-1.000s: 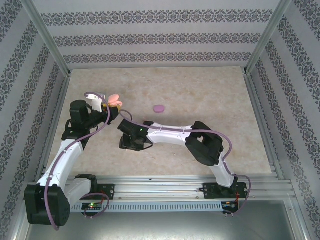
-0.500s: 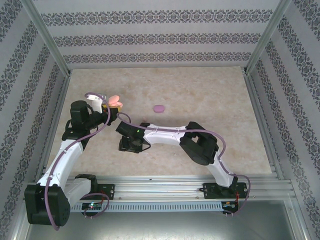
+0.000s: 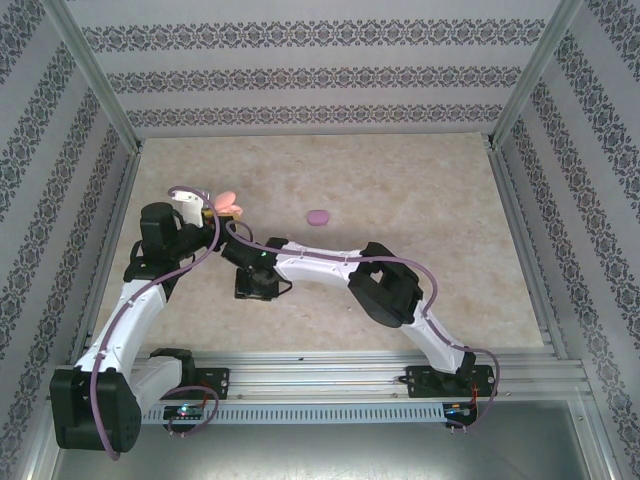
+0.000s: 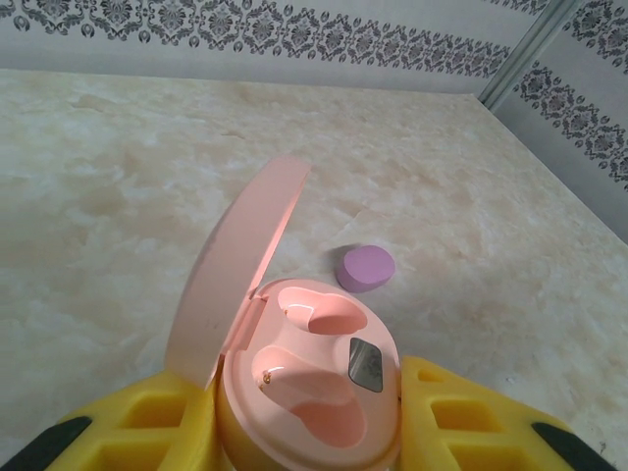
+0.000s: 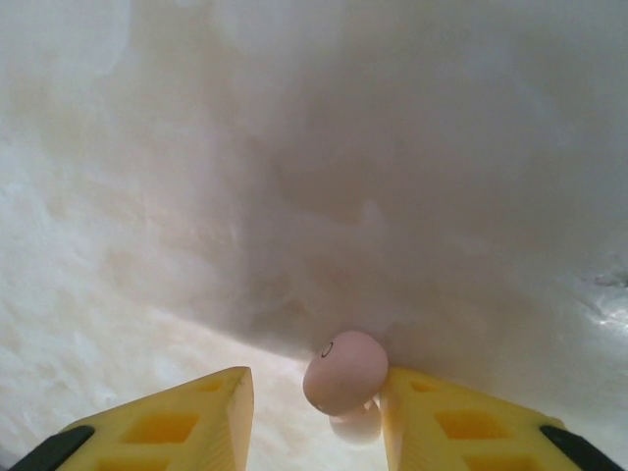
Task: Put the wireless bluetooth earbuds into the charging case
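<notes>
My left gripper (image 4: 309, 417) is shut on the salmon-pink charging case (image 4: 314, 373), whose lid (image 4: 235, 285) stands open. Both of its moulded slots look empty. From above, the case (image 3: 228, 203) is at the left gripper's (image 3: 213, 210) tip, left of the table's centre. My right gripper (image 5: 316, 392) points down at the table, open. A pale pink earbud (image 5: 343, 371) lies between the yellow fingers, touching the right finger (image 5: 442, 422). A gap separates it from the left finger (image 5: 186, 417). In the top view the right gripper (image 3: 254, 285) sits just below and right of the left one.
A closed purple oval case (image 3: 318, 216) lies on the marble table (image 3: 420, 190) to the right of the pink case, also seen past the open case as the purple case (image 4: 366, 268). Patterned walls and metal rails (image 3: 520, 230) bound the table.
My right arm has swung left, bringing its gripper closer to the left arm. The left arm and pink case have not moved.
</notes>
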